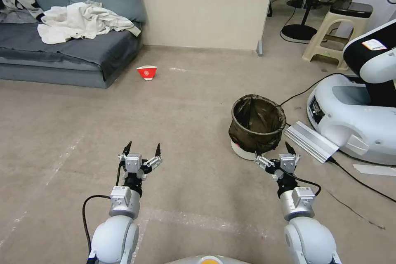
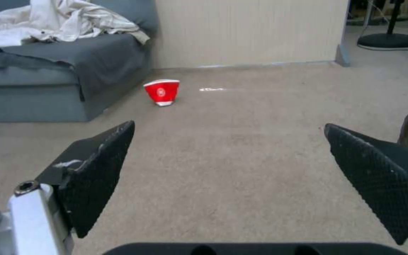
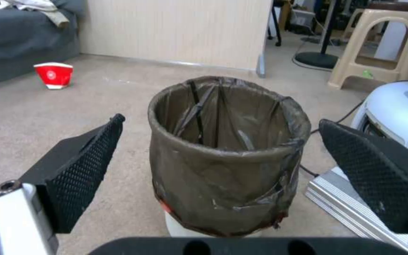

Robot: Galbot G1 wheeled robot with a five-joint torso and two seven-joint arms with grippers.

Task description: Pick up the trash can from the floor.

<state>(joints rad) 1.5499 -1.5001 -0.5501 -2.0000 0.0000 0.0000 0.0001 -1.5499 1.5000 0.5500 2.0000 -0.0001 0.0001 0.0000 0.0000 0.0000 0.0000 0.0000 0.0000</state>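
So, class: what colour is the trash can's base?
White, clearest in the head view below the trash can bag.

Head view: high, facing forward and down over the beige-grey floor (image 1: 185,103). Left wrist view: low, facing forward from behind the left end effector (image 2: 227,138). Right wrist view: low, close before the dark-bag-lined round trash can (image 3: 225,156). Shared by all: small red-and-white paper cup (image 1: 147,72).

Trash can (image 3: 223,170): crinkly glossy plastic bag; floor (image 1: 185,103) matt.
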